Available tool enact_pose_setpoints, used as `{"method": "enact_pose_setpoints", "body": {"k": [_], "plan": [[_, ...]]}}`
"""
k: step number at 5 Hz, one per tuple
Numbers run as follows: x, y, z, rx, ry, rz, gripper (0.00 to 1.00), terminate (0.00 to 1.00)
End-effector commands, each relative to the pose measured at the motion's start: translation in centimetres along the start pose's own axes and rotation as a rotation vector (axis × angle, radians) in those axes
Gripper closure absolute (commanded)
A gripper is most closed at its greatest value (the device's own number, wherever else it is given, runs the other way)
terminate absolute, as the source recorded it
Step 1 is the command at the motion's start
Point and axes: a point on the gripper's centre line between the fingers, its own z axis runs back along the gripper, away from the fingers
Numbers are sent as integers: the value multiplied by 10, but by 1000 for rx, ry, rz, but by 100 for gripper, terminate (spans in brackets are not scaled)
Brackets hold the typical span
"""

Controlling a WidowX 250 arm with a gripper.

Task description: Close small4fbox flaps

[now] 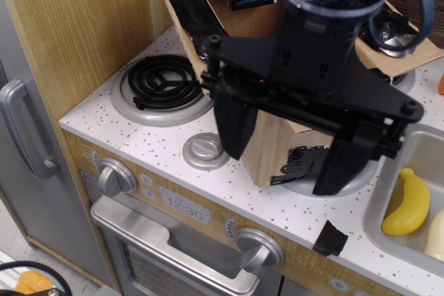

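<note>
small4fbox (267,145) | centre frame on stove surface (159,145), flaps (182,6) splayed | we see gripper (288,150) jaws spread, straddling box, gripping nothing | risk: descending could crush a wall or shove box toward sink (406,192)

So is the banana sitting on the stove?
No, the banana lies in the sink at the right, away from the burner.

Coil burner (162,82), banana (407,204) in sink (409,145)
</note>
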Motion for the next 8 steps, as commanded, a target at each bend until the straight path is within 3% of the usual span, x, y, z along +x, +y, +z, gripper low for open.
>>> {"method": "enact_pose_setpoints", "body": {"k": [1,3,4,5,7,8], "plan": [[0,0,0,0,0,0,0,0],[18,-30,-23,-66,-51,-3,0,0],[24,-39,-37,-64,-59,33,0,0],[25,-49,-54,-84,-109,35,0,0],[56,-51,-51,-93,-141,-56,0,0],[64,-49,-40,-46,-162,-98,0,0]]}}
